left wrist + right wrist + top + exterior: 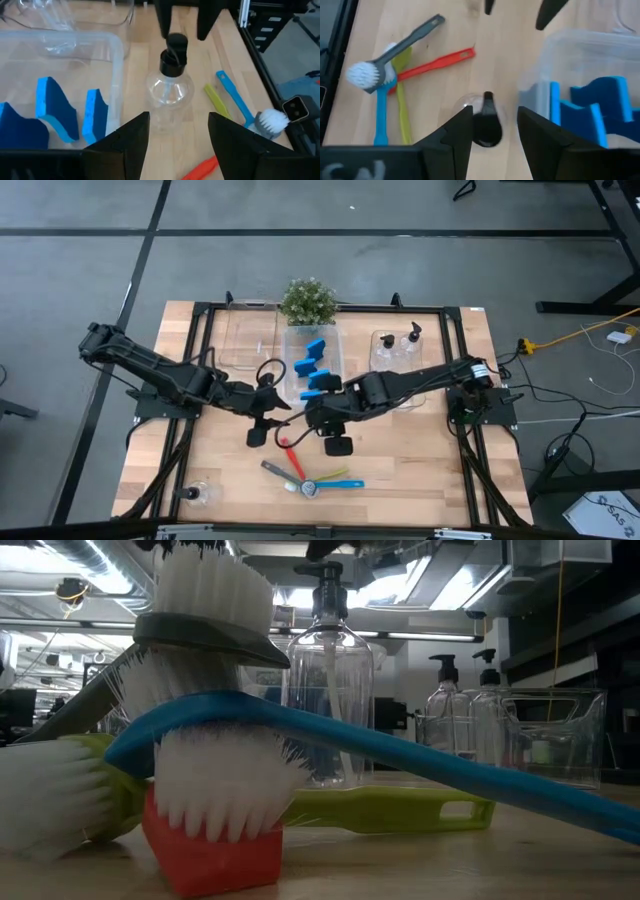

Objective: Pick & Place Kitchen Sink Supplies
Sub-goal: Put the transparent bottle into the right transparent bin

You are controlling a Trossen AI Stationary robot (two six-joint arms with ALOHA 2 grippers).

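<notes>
A small clear round-bodied bottle with a black pump top [171, 82] stands upright between the spread left gripper [175, 132] and spread right gripper [492, 127], unheld.

Four sponges [316, 370], four brushes [305, 475], four bottles [398, 342].

We see a pale wooden worktop [420, 470] in a black frame, standing on a grey concrete floor [80, 270] crossed by dark lines. A yellow cable [575, 335] trails beyond its right edge. Overhead, ducts [90, 565] and strip lights [430, 637] cross the ceiling.
</notes>
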